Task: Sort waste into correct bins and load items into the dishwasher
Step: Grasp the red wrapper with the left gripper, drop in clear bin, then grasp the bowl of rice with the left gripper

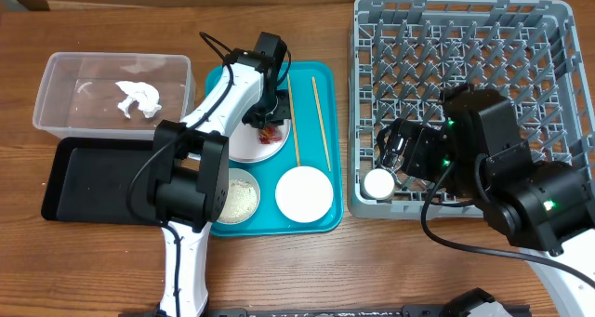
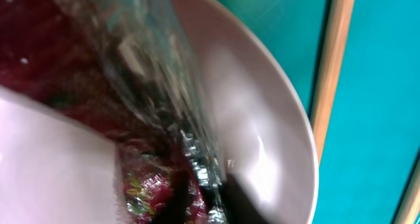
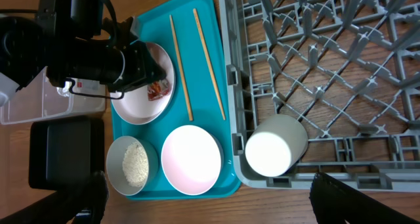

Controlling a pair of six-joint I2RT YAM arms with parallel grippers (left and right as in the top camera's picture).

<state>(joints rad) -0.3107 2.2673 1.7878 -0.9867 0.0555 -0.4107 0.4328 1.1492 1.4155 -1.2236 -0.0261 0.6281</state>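
A brown wooden desk, seen from above. At the left stands a clear tub with a crumpled white napkin inside, and a black tray lies just beside it on the near side. In the middle, a teal tray holds a white plate, two chopsticks side by side, a bowl of rice and an empty bowl. A red wrapper lies at the plate's right edge. The left fingers are down at the wrapper. The close view is blurred, so I cannot tell whether they pinch it. At the right, a grey rack holds a white cup lying on its side in its near left corner. The right fingers are spread wide near the cup, holding nothing.
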